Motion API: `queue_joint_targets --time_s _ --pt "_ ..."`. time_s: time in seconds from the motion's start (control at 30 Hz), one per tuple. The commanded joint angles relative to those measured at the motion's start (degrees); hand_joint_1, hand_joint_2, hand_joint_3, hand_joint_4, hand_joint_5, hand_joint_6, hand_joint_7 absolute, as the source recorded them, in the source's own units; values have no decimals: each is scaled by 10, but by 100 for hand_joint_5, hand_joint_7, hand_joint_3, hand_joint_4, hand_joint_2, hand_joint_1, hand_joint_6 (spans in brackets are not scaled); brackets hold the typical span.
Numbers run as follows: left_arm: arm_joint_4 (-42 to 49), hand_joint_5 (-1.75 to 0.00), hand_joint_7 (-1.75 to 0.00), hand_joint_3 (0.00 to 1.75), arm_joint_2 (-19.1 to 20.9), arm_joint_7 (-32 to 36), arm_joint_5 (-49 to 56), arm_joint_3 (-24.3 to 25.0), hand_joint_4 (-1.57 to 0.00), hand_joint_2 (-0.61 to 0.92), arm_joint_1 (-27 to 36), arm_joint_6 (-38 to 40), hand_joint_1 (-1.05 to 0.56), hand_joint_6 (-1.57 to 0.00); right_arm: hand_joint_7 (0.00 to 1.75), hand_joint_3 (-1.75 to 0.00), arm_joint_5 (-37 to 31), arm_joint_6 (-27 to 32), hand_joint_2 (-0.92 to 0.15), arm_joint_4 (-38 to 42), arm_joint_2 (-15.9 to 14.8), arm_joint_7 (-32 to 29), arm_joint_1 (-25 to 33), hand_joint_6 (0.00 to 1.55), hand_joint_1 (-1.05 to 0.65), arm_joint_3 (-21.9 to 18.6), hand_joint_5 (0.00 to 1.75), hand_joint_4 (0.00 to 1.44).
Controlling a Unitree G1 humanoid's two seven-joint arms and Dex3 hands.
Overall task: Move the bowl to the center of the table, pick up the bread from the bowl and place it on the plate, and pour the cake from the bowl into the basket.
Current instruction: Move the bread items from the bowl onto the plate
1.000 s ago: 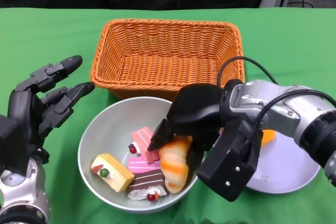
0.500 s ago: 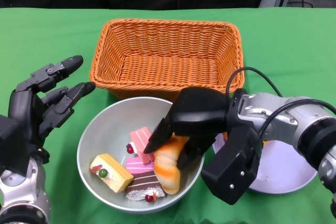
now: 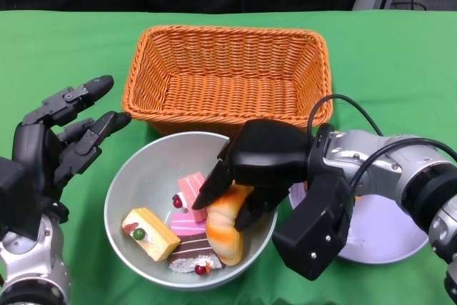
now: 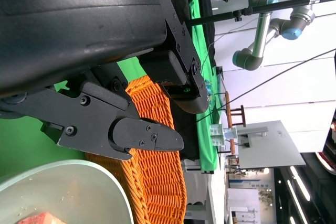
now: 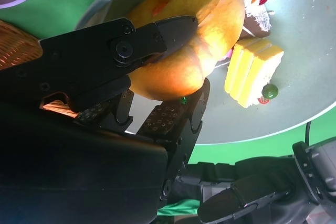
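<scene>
A grey bowl (image 3: 125,176) sits in front of the orange wicker basket (image 3: 225,76). It holds a golden bread (image 3: 225,228), a yellow cake (image 3: 148,233), pink cake slices (image 3: 191,189) and a chocolate cake (image 3: 187,253). My right hand (image 3: 260,163) reaches into the bowl from the right and grips the bread. In the right wrist view, black fingers (image 5: 152,38) close on both sides of the bread (image 5: 194,45), beside the yellow cake (image 5: 253,72). My left hand (image 3: 61,141) hovers left of the bowl, fingers spread, holding nothing. A pale plate (image 3: 389,237) lies at the right, partly behind my right forearm.
Green cloth (image 3: 71,48) covers the table. The basket (image 4: 157,177) stands close behind the bowl's rim (image 4: 79,182), nearly touching it. A black backdrop runs along the table's far edge. A cable loops over my right wrist (image 3: 343,105).
My right hand has shifted slightly left in the bowl, and the bread has moved with it. The left hand has stayed where it was.
</scene>
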Motion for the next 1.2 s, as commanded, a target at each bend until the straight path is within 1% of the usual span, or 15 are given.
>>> queue_joint_targets --time_s 0.03,0.13,0.17,0.2,0.27,0.33,0.63,0.77,0.83,0.87,0.9,0.93,1.0,1.07,1.2 --pt "-1 -1 -1 26 6 7 -3 3 -112 92 2 2 -39 -93 0 -2 -10 -5 -92 6 3 -20 -6 113 -31 5 60 97" --pt "0 -2 -1 28 6 10 -1 2 -112 92 1 2 -39 -93 1 -1 -11 -6 -92 9 4 -32 -7 114 -31 5 49 105" --pt "0 -2 -1 28 6 8 -3 3 -112 92 1 1 -39 -93 1 -1 -11 -7 -92 10 5 -38 -7 116 -31 5 61 102" --pt "0 -2 -1 28 6 7 -3 3 -113 92 1 1 -39 -93 3 -2 -14 -8 -92 11 6 -47 -7 120 -29 5 98 89" --pt "0 -2 -1 28 6 4 -5 3 -113 92 1 0 -40 -93 6 -2 -18 -7 -92 12 7 -61 -6 124 -27 6 135 77" --pt "0 -2 -1 29 6 7 -3 3 -113 92 1 -1 -41 -93 9 -3 -17 -6 -92 14 8 -63 -6 124 -26 4 148 72" --pt "0 -2 -1 29 4 5 -7 4 -114 92 1 4 -42 -94 12 -2 -21 -8 -92 18 9 -77 -7 120 -25 5 143 72" --pt "-1 -2 -1 29 3 2 -11 6 -114 92 0 7 -42 -94 72 -6 -18 -13 -92 20 10 -87 -9 92 -23 1 159 68" --pt "-1 -1 0 30 2 3 -10 5 -114 92 0 6 -42 -94 91 -9 -12 -14 -92 24 11 -85 -10 83 -22 -3 161 67" --pt "-1 -1 0 30 2 3 -10 5 -114 92 0 6 -41 -94 117 -11 -11 -14 -92 25 12 -86 -11 72 -20 -4 168 64" --pt "0 -1 0 31 3 6 -7 4 -114 92 0 4 -41 -94 127 -11 -8 -17 -92 28 12 -87 -11 67 -20 -7 170 63" --pt "1 -1 0 31 3 7 -7 4 -114 92 -1 4 -41 -93 131 -10 -7 -21 -92 30 12 -94 -11 66 -20 -9 170 63" --pt "2 -1 0 31 4 10 -5 3 -114 92 -2 4 -41 -93 123 -6 -10 -25 -92 31 13 -109 -12 70 -20 -12 163 67" --pt "2 -2 0 32 4 10 -5 3 -114 92 -1 6 -41 -94 125 -7 -15 -29 -92 31 13 -127 -13 69 -18 -14 164 66" --pt "-2 -1 0 33 3 -5 -15 6 -114 92 -1 16 -41 -93 106 -7 -23 -37 -92 34 14 -167 -16 78 -17 -14 143 76"
